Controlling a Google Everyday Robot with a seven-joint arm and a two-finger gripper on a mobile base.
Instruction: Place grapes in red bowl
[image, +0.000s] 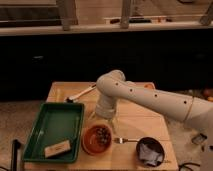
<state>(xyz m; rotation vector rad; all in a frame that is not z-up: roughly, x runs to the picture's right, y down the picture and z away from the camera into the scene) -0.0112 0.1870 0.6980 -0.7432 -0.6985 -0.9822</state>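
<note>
A red bowl stands on the wooden table near its front edge, to the right of the green tray. A dark bunch of grapes lies inside the bowl, toward its right side. My gripper hangs from the white arm and points down, just above the bowl's far right rim and the grapes.
A green tray at the left holds a small tan block. A black bowl with a crumpled white thing stands at the front right. A fork lies between the bowls. A white spoon lies at the back left.
</note>
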